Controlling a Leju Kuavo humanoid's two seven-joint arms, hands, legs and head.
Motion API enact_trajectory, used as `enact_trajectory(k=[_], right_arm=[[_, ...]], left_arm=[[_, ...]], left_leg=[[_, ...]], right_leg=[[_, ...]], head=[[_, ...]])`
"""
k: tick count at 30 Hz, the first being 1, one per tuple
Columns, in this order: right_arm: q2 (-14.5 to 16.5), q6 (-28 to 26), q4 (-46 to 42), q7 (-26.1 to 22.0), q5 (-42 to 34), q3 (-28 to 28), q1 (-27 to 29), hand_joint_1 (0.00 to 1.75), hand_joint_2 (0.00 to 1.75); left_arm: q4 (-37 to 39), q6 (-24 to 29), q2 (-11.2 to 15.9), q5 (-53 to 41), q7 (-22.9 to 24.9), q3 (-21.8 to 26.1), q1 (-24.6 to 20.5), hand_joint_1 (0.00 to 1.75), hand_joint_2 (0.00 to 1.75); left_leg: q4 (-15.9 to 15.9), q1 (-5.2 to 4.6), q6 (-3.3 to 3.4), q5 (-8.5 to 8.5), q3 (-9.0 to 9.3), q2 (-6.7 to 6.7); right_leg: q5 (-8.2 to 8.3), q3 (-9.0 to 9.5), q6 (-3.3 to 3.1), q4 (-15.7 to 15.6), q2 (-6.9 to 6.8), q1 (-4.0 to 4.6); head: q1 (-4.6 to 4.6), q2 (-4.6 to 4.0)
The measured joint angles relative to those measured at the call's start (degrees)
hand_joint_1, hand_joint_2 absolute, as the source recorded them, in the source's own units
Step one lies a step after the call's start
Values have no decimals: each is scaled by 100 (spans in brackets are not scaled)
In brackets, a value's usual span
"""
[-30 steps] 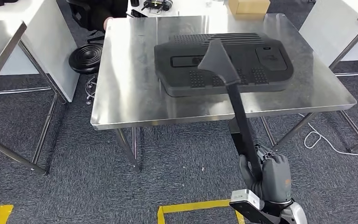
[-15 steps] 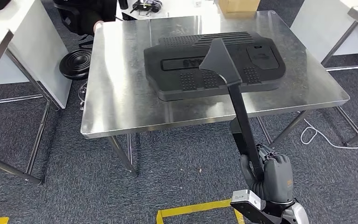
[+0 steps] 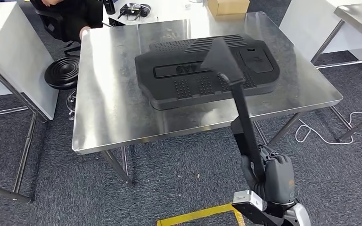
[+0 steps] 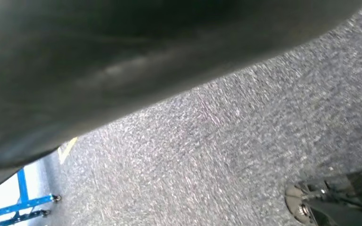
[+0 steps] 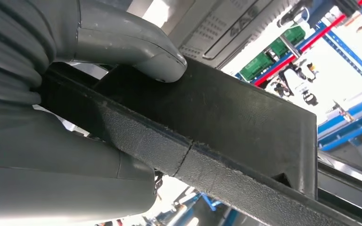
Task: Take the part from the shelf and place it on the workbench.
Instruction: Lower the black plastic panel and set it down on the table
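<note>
I get even overhead light, with soft glare on the steel counter (image 3: 118,108) near its far edge. My left wrist view smears the carpet (image 4: 226,155); my right wrist background is overexposed white.

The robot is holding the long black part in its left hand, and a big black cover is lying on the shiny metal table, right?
Almost. It is the right hand that grips the long black part, as the head view shows. The big black cover does lie on the shiny metal table.

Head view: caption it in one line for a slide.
Right hand holds a long black part upright before a steel workbench bearing a large black panel.
</note>
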Motion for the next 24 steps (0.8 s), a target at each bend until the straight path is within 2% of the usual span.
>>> enact_trajectory(k=[1,2,5,6,7,8,9,10,11,12,14,16,17,18,20,21,22,23,24], right_arm=[[0,0,-1,-1,1,-1,-4,175,175],[-2,0,-2,-1,2,-7,-11,175,175],[-6,1,1,-2,1,-21,-11,175,175],[-7,1,2,-2,1,-24,-6,175,175],[-7,2,2,-2,1,-26,-3,175,175],[-7,3,2,-2,1,-28,-3,175,175],[-7,3,2,-2,1,-30,-3,175,175],[-7,5,2,-2,2,-31,-5,175,175],[-7,11,2,-3,3,-31,-8,175,175],[-6,20,3,-3,4,-31,-11,175,175],[-4,42,4,-4,10,-28,-20,175,175],[8,54,4,-4,21,-26,-31,175,175],[15,57,5,-4,27,-26,-40,175,175],[22,58,9,-4,32,-26,-49,175,175],[32,62,24,-4,39,-26,-67,175,175],[38,66,34,-4,45,-25,-72,175,175],[44,69,45,-4,52,-23,-74,175,175],[50,72,54,-4,58,-22,-75,175,175],[55,74,60,-4,62,-21,-76,175,175]], left_arm=[[-1,0,-2,1,0,0,1,0,0],[-1,1,-3,1,1,0,2,0,0],[-2,1,1,0,1,0,5,0,0],[-2,1,1,0,0,0,5,0,0],[-2,0,1,0,1,0,5,0,0],[-2,-1,-2,0,1,0,5,0,0],[-2,-1,-4,0,1,0,6,0,0],[-2,-1,-6,0,2,0,6,0,0],[-2,-1,-7,0,2,0,4,0,0],[-2,-1,-5,0,2,0,2,0,0],[-3,-1,-2,0,3,0,-3,0,0],[-4,-1,-2,0,5,0,-3,0,0],[-4,-1,-2,0,6,0,-4,0,0],[-3,-1,-2,0,7,0,-2,0,0],[-2,-1,-4,0,7,0,2,0,0],[-2,-1,-6,0,8,0,7,0,0],[-2,-1,-6,1,8,1,14,0,0],[-2,-1,-4,1,9,1,19,0,0],[-2,-1,-3,1,9,2,23,0,0]], left_leg=[[-21,10,40,3,31,17],[-40,21,75,1,62,37],[-46,10,135,-43,89,86],[-46,6,141,-65,106,99],[-46,6,140,-90,133,111],[-46,10,129,-119,171,119],[-47,11,111,-151,212,126],[-48,-3,83,-188,251,129],[-52,-19,50,-224,278,132],[-62,-38,21,-252,295,136],[-104,-50,-30,-286,336,162],[-27,-38,-78,-349,349,173],[157,-34,-97,-448,277,167],[455,-32,-105,-590,128,153],[1194,-34,-109,-882,-304,133],[1431,-34,-108,-910,-479,126],[1473,-34,-104,-816,-564,122],[1299,-33,-95,-612,-542,120],[966,-33,-80,-352,-435,111]], right_leg=[[-49,-60,11,122,-42,4],[-135,-196,15,364,-94,9],[-427,-901,6,1466,-189,-2],[-421,-1060,31,1640,-196,-6],[-322,-1102,74,1590,-203,-8],[-147,-1024,125,1319,-219,-10],[64,-855,170,898,-265,-10],[225,-688,180,513,-316,4],[327,-549,153,227,-345,21],[365,-472,105,77,-361,41],[345,-437,-8,41,-309,59],[328,-391,-87,17,-274,15],[313,-357,-130,4,-263,-10],[291,-323,-167,0,-256,-18],[243,-265,-233,1,-242,4],[219,-231,-254,2,-225,16],[195,-192,-265,2,-203,24],[167,-146,-263,3,-179,28],[137,-99,-251,3,-157,29]], head=[[14,0],[30,0],[61,0],[61,0],[62,0],[62,0],[66,0],[73,0],[77,0],[82,0],[82,0],[70,0],[58,0],[47,0],[38,0],[40,0],[38,0],[37,0],[37,0]])
